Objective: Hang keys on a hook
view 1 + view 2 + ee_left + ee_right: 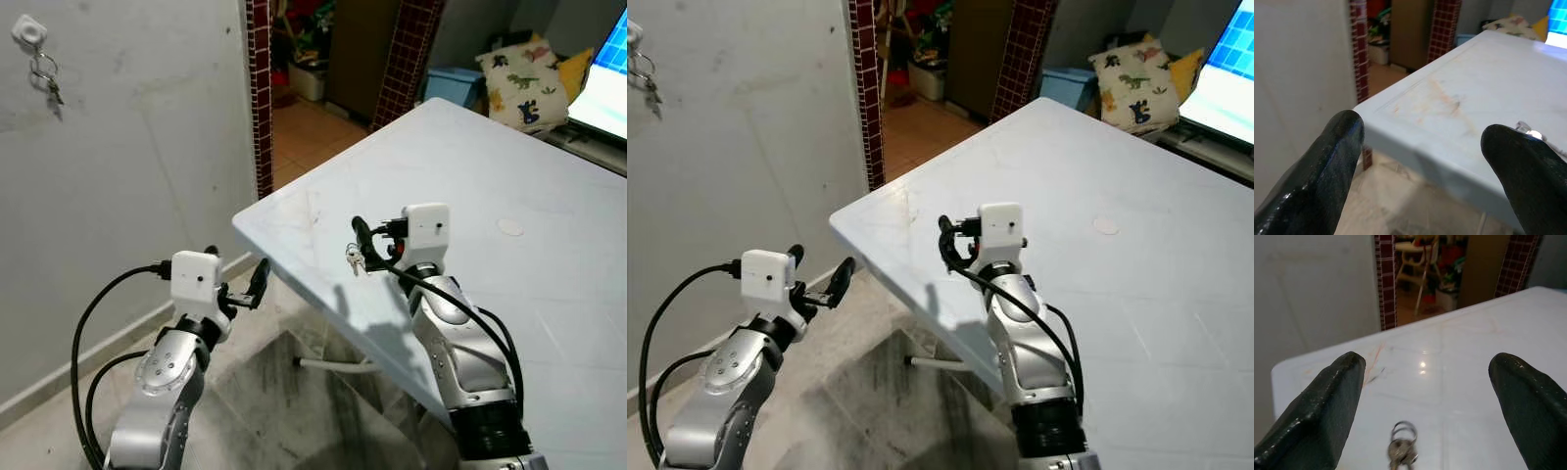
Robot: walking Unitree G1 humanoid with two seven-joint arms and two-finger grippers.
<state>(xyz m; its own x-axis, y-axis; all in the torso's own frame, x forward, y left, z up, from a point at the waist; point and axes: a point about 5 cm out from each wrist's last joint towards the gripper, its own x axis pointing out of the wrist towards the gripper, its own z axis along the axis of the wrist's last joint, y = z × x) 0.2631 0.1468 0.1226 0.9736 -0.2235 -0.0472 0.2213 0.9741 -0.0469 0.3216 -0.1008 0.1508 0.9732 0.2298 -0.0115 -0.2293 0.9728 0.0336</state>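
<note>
White worktop [509, 176] carries keys [1402, 450] between the open right tool [369, 245]; left tool [238, 284] open, empty; a shallow pinch could drop them

The keys [1400, 450] on the table get cut off by the bottom edge of the right wrist view, so only the ring and the top of one key show. Up in the top-left corner of the left eye view there's a hook [29, 31] with another key bunch [46, 78], way too small to count. Right gripper [375, 243] shows just beside the table keys there.
</note>
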